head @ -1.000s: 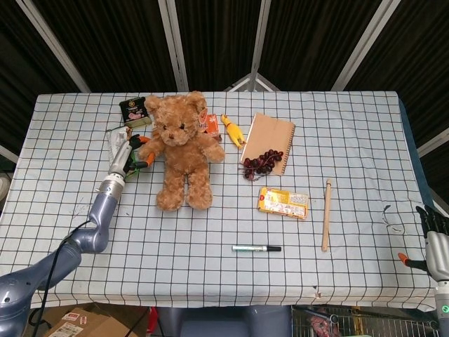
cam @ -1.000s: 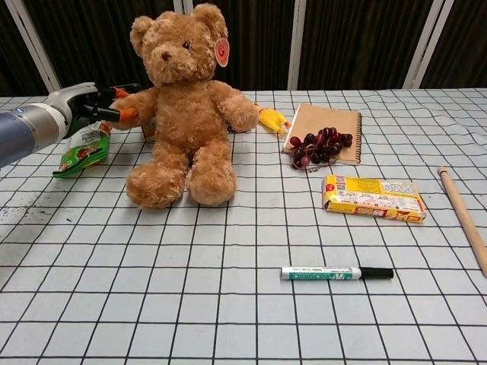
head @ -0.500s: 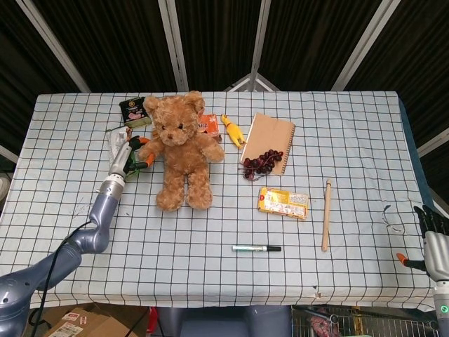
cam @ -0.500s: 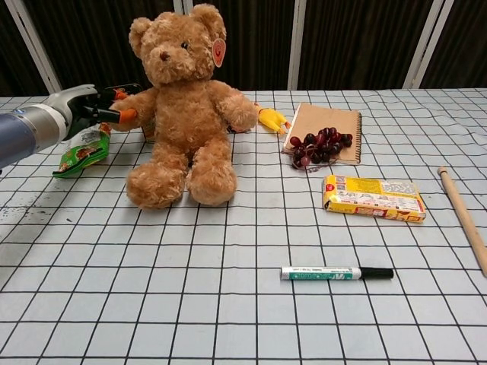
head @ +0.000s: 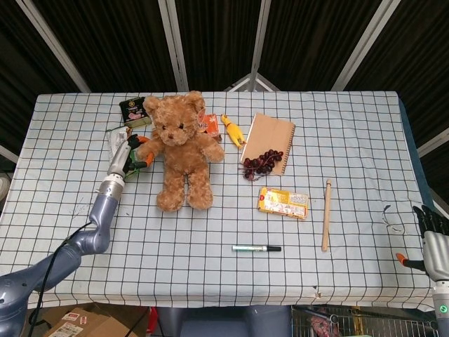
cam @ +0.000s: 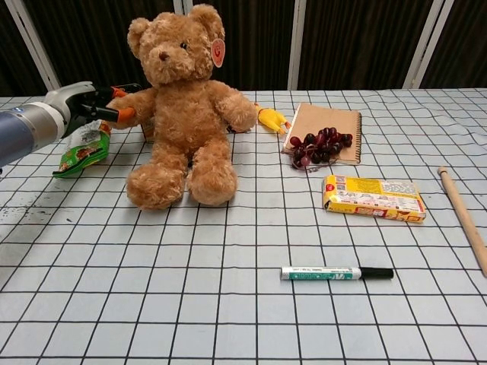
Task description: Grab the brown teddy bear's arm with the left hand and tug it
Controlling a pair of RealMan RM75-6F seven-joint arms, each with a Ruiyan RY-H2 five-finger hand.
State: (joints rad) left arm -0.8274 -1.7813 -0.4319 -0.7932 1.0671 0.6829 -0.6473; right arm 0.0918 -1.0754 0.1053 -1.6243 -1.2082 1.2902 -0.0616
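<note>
Teddy bear (head: 181,150), 1, brown, seated upright at table's (head: 351,274) far left. Arm (cam: 134,102) gripped by left hand (cam: 97,106), fingers clenched around it. Right hand (head: 433,242) off table's right edge, fingers spread, holding nothing. 1 notebook (head: 270,136), 1 marker (head: 256,248).
</note>
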